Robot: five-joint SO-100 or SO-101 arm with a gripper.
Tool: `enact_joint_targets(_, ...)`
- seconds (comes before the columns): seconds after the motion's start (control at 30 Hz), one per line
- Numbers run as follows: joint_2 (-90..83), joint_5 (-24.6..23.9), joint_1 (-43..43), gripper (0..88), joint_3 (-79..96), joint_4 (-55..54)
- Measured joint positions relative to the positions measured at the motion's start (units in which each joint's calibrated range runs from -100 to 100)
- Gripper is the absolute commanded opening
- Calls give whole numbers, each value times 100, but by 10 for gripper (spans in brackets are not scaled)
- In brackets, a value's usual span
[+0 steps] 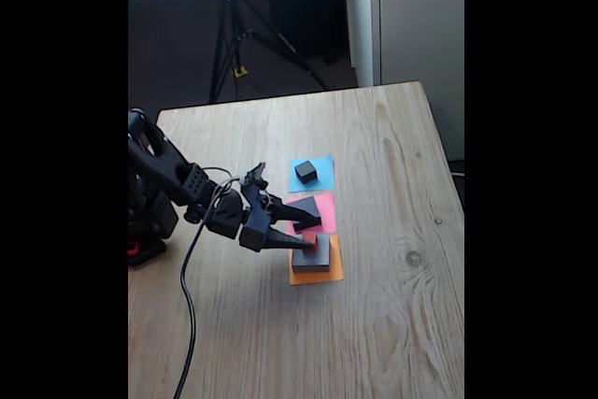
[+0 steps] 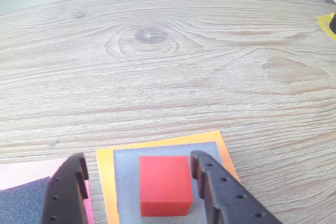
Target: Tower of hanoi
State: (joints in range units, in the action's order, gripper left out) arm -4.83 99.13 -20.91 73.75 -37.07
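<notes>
The tiny red cube (image 2: 165, 184) sits on top of the wide flat grey block (image 2: 126, 182), which lies on the orange paper square (image 2: 105, 182) on the wooden table (image 2: 168, 66). In the wrist view the gripper (image 2: 139, 190) has its two black fingers spread apart, one on each side of the cube; the right-hand finger (image 2: 210, 182) stands just beside the cube's edge, the left-hand one further off, and whether either touches it cannot be told. In the fixed view the gripper (image 1: 304, 234) reaches over the stack from the left. The medium black block (image 1: 305, 211) rests on the pink paper square (image 1: 325, 205), partly hidden by the fingers, and the small dark grey block (image 1: 306, 172) sits on the blue paper square (image 1: 322, 167) further back. A tripod (image 1: 238, 35) stands beyond the table.
</notes>
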Motion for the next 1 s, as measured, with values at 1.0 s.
enact_joint_targets(1.0, -4327, -1233, 2065, 2, -4867, 11433)
